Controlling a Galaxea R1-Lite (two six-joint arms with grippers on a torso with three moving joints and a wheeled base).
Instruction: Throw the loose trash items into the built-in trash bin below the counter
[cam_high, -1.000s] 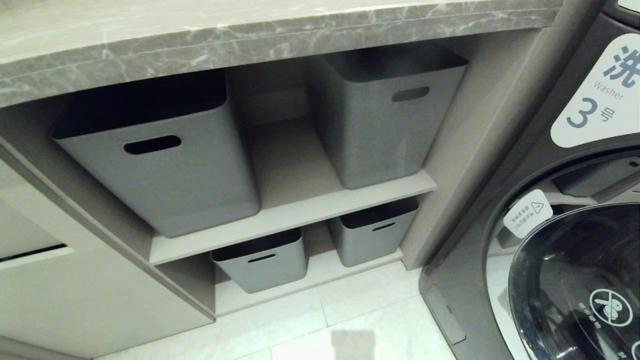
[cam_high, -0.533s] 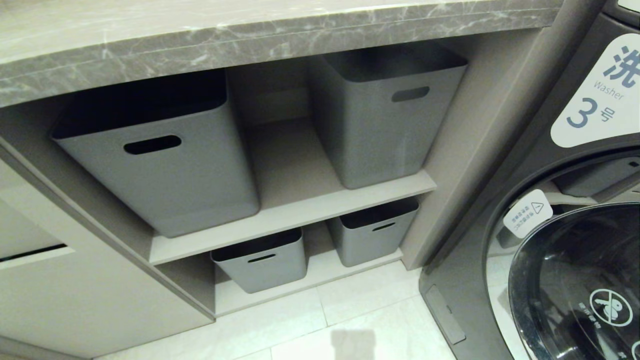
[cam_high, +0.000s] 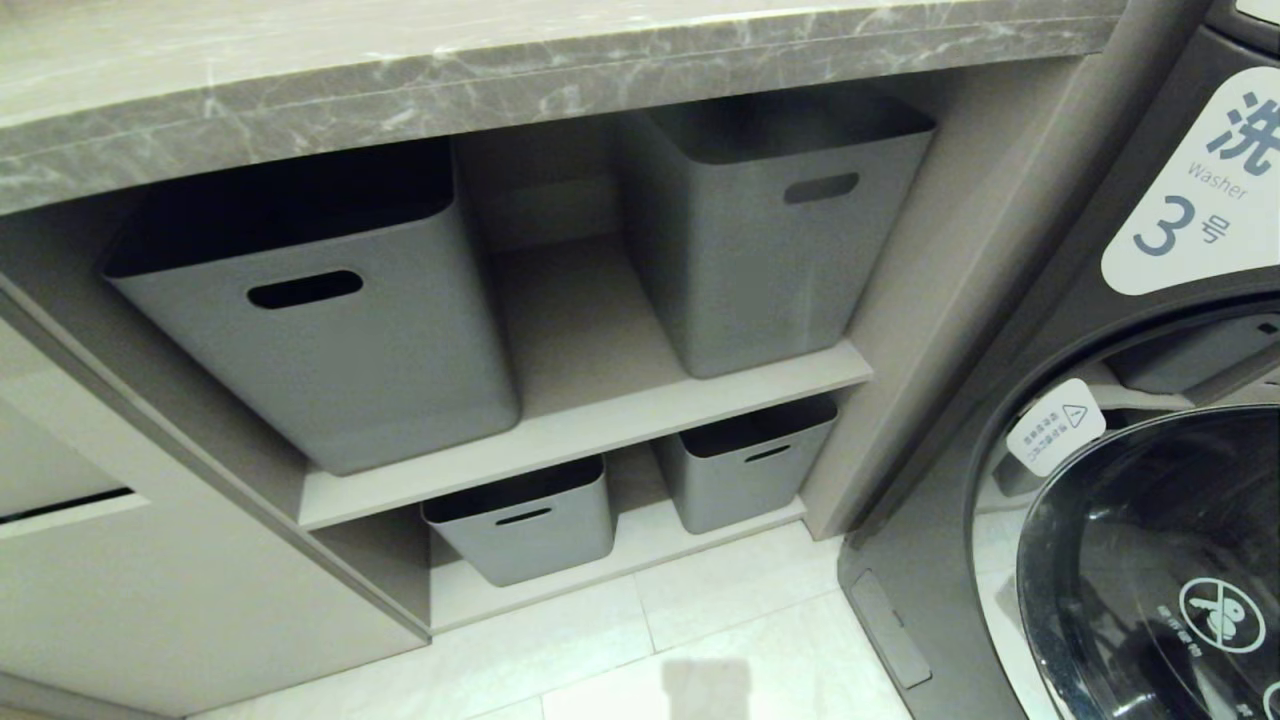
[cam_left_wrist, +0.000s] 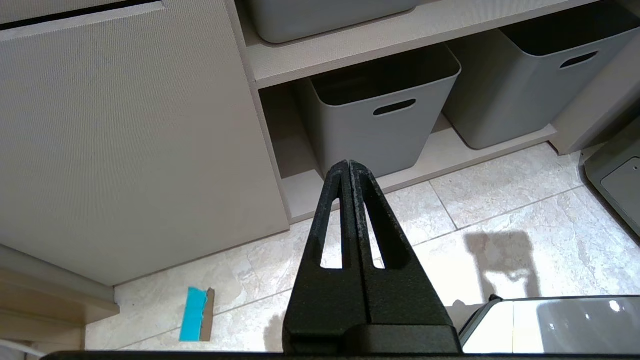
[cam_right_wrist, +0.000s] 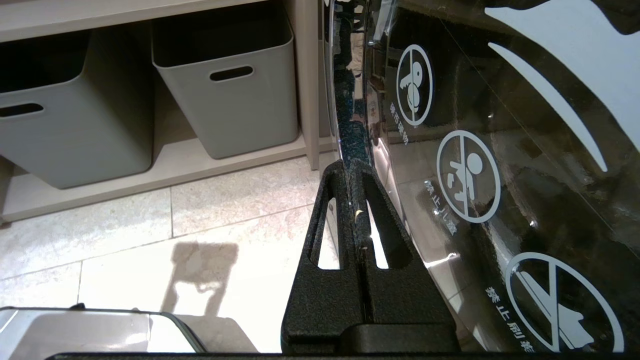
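Across the top of the head view runs the grey marble desk (cam_high: 420, 75), no trash showing on the strip in view; below it sit grey storage boxes (cam_high: 330, 330) on shelves, a washer (cam_high: 1130, 480) to the right. At far left a beige cabinet panel (cam_left_wrist: 120, 135) may be the bin flap; no sticker shows. One teal-and-brown cardboard scrap (cam_left_wrist: 196, 314) lies on the floor tiles (cam_left_wrist: 500, 220), probably light and stiff, best pinched by an edge. Both arms hang low near the floor, left gripper (cam_left_wrist: 348, 167) and right gripper (cam_right_wrist: 348, 170) with fingers pressed together, empty.
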